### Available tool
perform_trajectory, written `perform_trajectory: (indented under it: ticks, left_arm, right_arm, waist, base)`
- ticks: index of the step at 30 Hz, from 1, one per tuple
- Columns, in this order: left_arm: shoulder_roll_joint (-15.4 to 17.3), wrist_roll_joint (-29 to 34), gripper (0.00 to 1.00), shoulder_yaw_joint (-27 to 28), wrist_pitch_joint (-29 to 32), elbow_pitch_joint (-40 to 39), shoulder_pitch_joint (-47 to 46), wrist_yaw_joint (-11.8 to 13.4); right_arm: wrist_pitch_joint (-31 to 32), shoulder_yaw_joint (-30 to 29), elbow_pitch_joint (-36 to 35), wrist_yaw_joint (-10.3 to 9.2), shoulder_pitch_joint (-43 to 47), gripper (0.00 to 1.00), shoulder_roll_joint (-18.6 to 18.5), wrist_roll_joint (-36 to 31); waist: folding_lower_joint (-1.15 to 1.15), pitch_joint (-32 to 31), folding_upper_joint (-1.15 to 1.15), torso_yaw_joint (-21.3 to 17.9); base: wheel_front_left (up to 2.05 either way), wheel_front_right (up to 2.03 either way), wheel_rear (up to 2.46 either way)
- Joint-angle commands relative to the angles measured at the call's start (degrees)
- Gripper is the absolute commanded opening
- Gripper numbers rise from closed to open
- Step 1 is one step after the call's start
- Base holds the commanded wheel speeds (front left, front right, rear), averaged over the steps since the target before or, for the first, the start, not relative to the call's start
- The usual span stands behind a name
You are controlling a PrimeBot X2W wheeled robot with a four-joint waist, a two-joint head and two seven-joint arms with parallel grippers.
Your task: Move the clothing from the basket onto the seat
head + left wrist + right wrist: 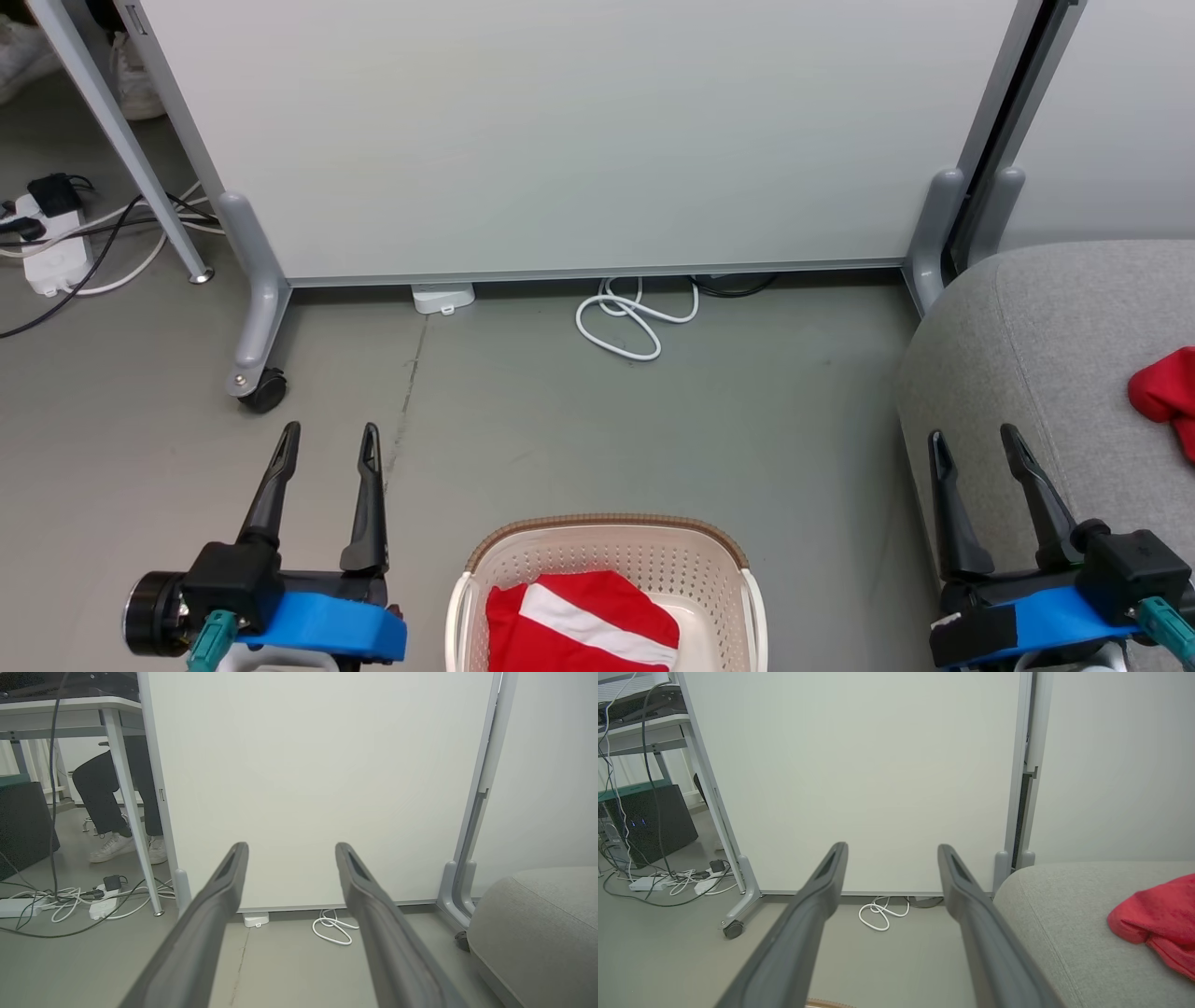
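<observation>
Grey floor [579,429] holds the basket [607,525] containing a red white-striped garment [579,623].

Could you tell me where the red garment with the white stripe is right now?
The striped garment lies in the basket at the head view's bottom centre, left of the sofa.

Left end effector [330,443] spread wide, empty; right end effector [973,448] likewise.
</observation>
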Motion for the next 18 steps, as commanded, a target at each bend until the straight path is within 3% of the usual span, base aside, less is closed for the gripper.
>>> perform_trajectory:
  ticks: [1, 9, 18]
  left_arm:
    - [-0.09, 0.18, 1.00, -0.28, -0.14, 0.11, -0.87, -0.32]
    - [0.96, 1.15, 1.00, -3.36, -0.14, 2.11, -4.31, -0.97]
    - [3.92, -0.33, 1.00, -12.93, -0.15, 8.73, -12.15, -1.20]
  right_arm:
    - [-0.03, 0.07, 0.13, 0.01, -0.61, 1.00, 0.07, 0.36]
    - [-0.03, 1.14, -0.17, 0.01, -2.35, 1.00, 0.06, 0.43]
    - [-0.02, 2.78, -1.29, 0.02, -6.50, 1.00, 0.04, -0.73]
  waist:
    - [0.00, 0.13, 0.00, -0.06]
    - [0.00, 1.91, 0.00, -1.53]
    - [0.00, 6.40, 0.00, -4.15]
  base:
    - [0.00, 0.00, 0.00]
    - [0.00, 0.00, 0.00]
    - [0.00, 0.00, 0.00]
